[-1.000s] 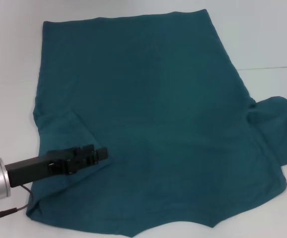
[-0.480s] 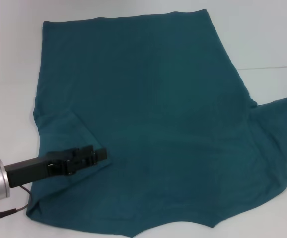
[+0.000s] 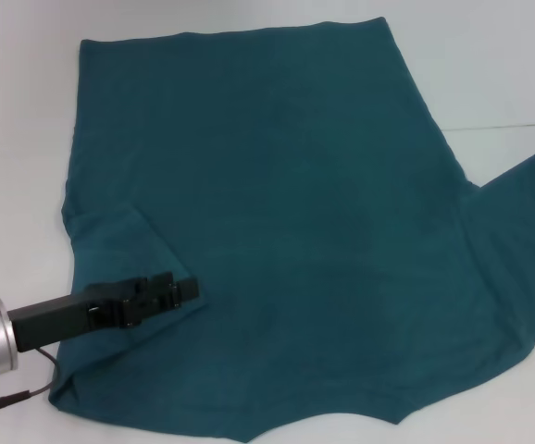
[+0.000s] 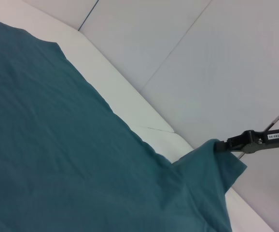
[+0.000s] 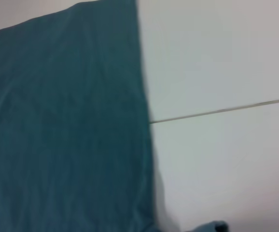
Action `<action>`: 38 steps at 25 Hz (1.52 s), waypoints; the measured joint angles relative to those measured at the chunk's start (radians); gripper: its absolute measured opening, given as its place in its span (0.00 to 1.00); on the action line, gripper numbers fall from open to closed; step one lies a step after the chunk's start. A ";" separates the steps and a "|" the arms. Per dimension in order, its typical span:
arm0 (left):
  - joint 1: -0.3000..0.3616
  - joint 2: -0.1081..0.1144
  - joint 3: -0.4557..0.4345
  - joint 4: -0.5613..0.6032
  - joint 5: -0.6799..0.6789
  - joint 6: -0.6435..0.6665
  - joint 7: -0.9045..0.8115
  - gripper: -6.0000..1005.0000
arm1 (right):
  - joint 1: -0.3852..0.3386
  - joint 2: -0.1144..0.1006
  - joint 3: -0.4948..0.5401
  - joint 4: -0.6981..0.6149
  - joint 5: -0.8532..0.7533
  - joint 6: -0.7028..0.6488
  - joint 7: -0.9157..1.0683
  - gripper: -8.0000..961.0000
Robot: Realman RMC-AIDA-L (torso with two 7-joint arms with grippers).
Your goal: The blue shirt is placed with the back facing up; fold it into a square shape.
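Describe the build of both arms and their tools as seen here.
The left arm has a silver cylindrical wrist with a green light, a thin cable beneath, and a black boxy left tool. The right tool is black and slim, with a small white label and a metal pin.

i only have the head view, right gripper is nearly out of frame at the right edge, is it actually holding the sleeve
Observer: Yes. In the left wrist view the right gripper is shut on the sleeve tip of the blue shirt.
Operator: is the sleeve flat on the table or lifted
Observer: Lifted. That view shows the sleeve rising to a peak at the gripper, above the white table.
Operator: anything from the right wrist cam
Observer: It shows the shirt's straight side edge lying flat, and a thin seam line across the table beside it.
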 joint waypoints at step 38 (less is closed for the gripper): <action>-0.001 0.000 -0.002 0.000 -0.024 -0.014 -0.003 0.60 | 0.137 0.075 -0.143 0.039 -0.004 -0.151 0.090 0.05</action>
